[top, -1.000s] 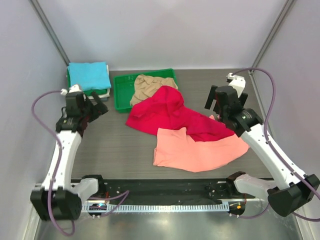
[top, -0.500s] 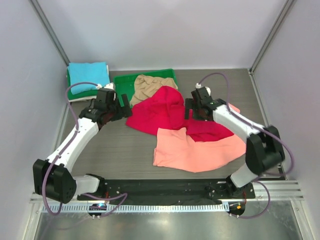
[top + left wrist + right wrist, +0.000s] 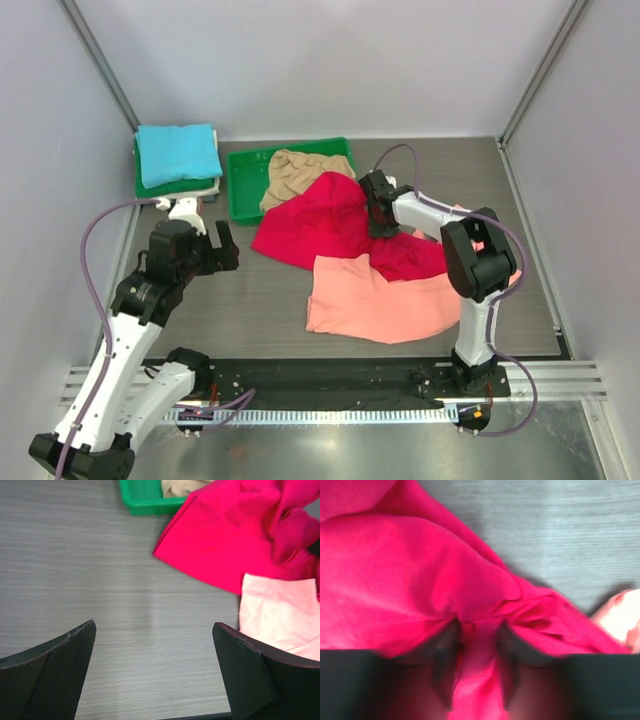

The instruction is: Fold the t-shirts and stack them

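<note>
A crumpled red t-shirt (image 3: 325, 225) lies mid-table, its near edge over a salmon-orange t-shirt (image 3: 380, 305). My right gripper (image 3: 381, 216) is down on the red shirt's right part. In the right wrist view the gripper (image 3: 476, 635) is shut on a pinched fold of the red cloth (image 3: 420, 570). My left gripper (image 3: 212, 252) hovers open over bare table, left of the red shirt; its fingers (image 3: 55, 665) hold nothing. A beige t-shirt (image 3: 300, 172) lies bunched in the green tray (image 3: 240, 190). A folded turquoise shirt (image 3: 178, 152) tops a stack at the back left.
The dark wood-grain table (image 3: 250, 300) is bounded by grey walls at the back and on both sides. The tray's corner (image 3: 142, 500) and the salmon shirt (image 3: 277, 615) show in the left wrist view. Black base rail (image 3: 330, 375) runs along the near edge.
My right gripper moved left onto the red shirt and closed on a fold of it. My left arm drew back from the tray toward the near left, still open.
</note>
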